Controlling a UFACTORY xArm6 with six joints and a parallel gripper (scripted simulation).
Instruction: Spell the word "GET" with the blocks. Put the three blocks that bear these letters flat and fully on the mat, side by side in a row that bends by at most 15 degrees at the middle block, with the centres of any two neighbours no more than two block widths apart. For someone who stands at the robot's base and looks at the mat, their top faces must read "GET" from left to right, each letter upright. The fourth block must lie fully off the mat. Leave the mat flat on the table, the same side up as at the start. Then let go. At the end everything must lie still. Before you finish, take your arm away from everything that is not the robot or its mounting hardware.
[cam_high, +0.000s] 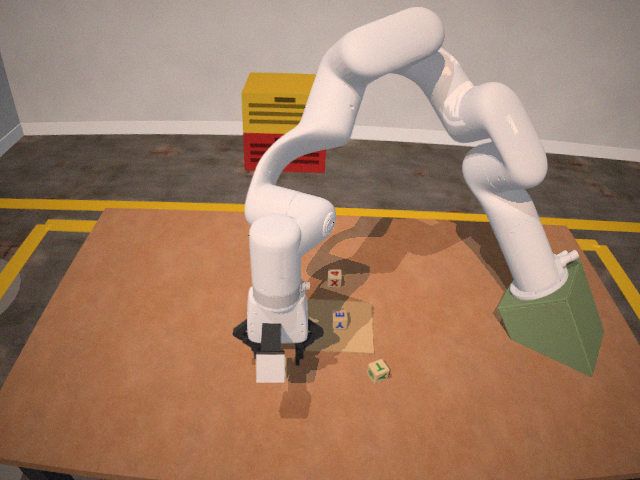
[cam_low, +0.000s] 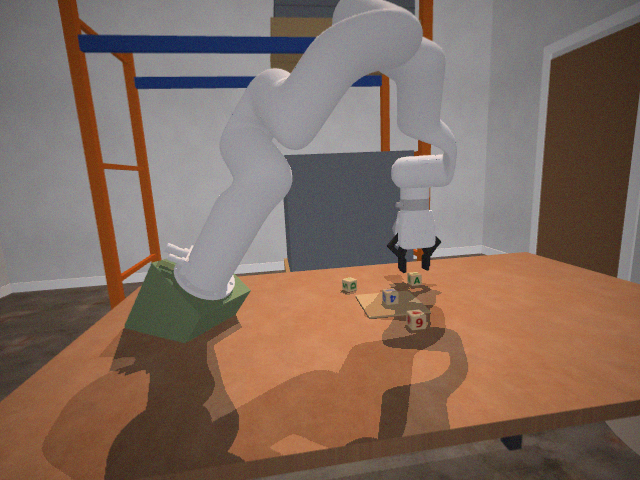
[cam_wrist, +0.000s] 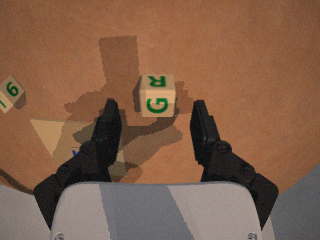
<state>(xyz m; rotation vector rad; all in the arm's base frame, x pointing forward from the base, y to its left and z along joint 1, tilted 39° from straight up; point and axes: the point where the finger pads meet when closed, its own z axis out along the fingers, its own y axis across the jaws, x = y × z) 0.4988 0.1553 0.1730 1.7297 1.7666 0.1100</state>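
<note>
Small, stiff, light G block (cam_wrist: 158, 95) just off the mat (cam_wrist: 50, 135), best pinched across opposite side faces by the released, empty gripper (cam_wrist: 155, 123) above.

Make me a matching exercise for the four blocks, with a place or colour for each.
Things:
1. G block
2. E block
3. T block
4. X block

Places or colours:
a. on the mat
b. right below the open pincer
c. red marks, off the mat
d. green letter, off the mat, away from the pincer

Pairs: 1-b, 2-a, 3-d, 4-c.
</note>
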